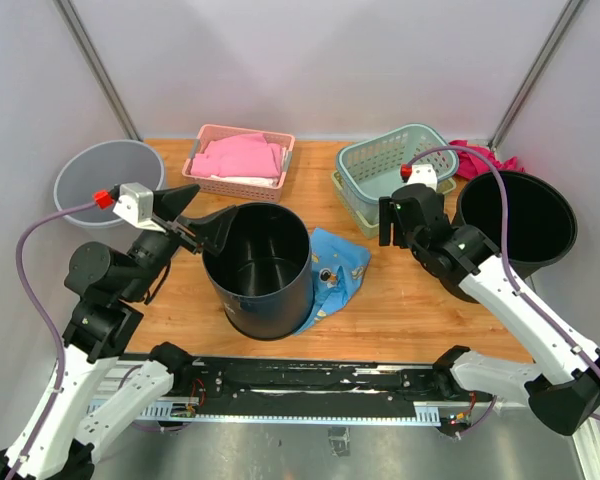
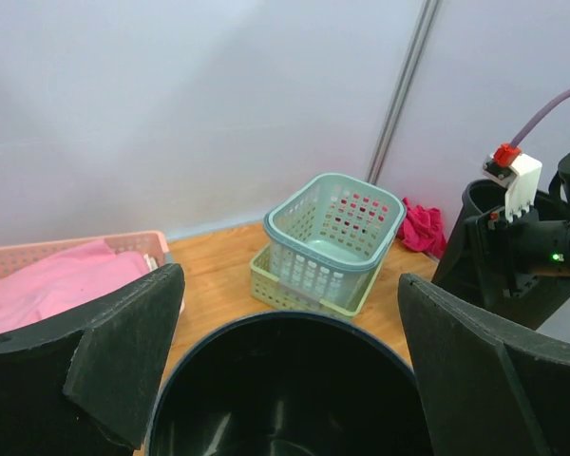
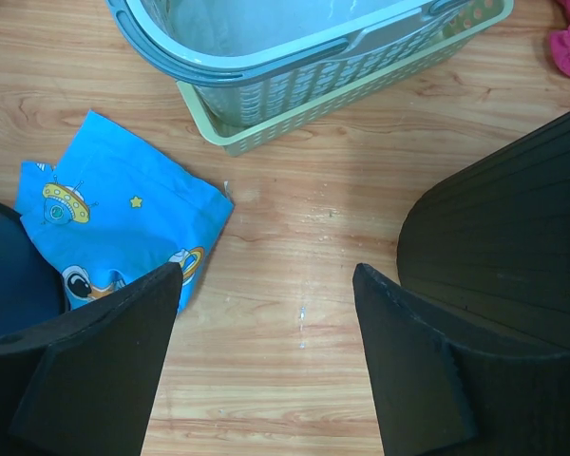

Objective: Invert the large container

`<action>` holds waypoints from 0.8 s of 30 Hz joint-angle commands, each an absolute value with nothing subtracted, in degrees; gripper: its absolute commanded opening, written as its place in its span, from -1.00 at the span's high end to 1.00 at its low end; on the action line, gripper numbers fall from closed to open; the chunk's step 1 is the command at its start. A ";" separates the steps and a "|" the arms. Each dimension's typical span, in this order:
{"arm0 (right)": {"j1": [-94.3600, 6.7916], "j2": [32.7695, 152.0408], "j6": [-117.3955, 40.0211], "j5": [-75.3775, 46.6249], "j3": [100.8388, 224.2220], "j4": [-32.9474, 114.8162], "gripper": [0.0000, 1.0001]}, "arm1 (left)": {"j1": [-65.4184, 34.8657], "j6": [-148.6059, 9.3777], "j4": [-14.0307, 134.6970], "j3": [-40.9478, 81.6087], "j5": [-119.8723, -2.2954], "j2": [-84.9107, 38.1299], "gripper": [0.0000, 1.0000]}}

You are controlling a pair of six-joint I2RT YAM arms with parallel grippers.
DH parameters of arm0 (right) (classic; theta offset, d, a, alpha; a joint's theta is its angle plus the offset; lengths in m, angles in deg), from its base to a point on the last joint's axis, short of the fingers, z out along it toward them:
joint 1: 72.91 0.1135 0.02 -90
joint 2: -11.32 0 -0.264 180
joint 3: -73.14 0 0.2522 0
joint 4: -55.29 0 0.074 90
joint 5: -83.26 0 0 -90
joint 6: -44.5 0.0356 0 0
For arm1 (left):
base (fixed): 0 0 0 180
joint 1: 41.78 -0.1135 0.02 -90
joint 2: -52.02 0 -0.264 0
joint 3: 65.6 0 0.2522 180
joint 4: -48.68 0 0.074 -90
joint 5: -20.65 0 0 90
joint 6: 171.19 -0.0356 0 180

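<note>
Top external view: the wooden table [image 1: 410, 320] carries the large black container [image 1: 260, 262], upright at centre with its mouth up and its right side against a blue printed cloth [image 1: 342, 268]. The left gripper [image 1: 202, 212] gapes wide at the container's left rim. The right gripper [image 1: 400, 232] hangs spread wide, right of the cloth.

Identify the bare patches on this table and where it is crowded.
Bare wood lies between the cloth, the baskets and the near edge, and in the gap between pink tray and baskets. Crowded: around the centre bin, where the cloth touches it.
</note>
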State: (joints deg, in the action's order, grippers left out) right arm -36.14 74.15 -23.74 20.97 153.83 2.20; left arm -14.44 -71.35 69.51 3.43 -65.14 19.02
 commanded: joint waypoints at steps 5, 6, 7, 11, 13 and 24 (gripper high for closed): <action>-35.11 74.42 -21.63 22.69 153.46 1.82 -0.50 | -14.00 -68.78 72.69 11.78 -66.71 13.55 -0.98; -35.08 74.19 -21.67 22.75 153.24 1.75 -0.50 | -14.00 -68.35 74.17 13.58 -67.27 12.39 -0.98; -35.10 73.88 -21.54 22.86 153.09 1.80 -0.50 | -14.00 -68.32 76.19 15.84 -67.15 10.48 -0.98; -35.04 72.18 -20.79 24.11 151.85 2.01 -0.50 | -13.99 -67.10 81.97 22.76 -61.46 5.69 -0.98; -35.03 71.09 -20.80 24.52 150.94 2.52 -0.50 | -13.99 -66.55 82.84 23.15 -58.07 4.55 -0.98; -35.06 66.66 -25.08 18.32 147.32 4.46 -0.53 | -4.35 -68.91 91.91 23.09 -56.22 -1.21 -0.98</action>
State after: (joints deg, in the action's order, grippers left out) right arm -36.14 67.64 -23.74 18.63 147.87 3.97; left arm -9.05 -66.78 85.66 22.00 -56.57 0.42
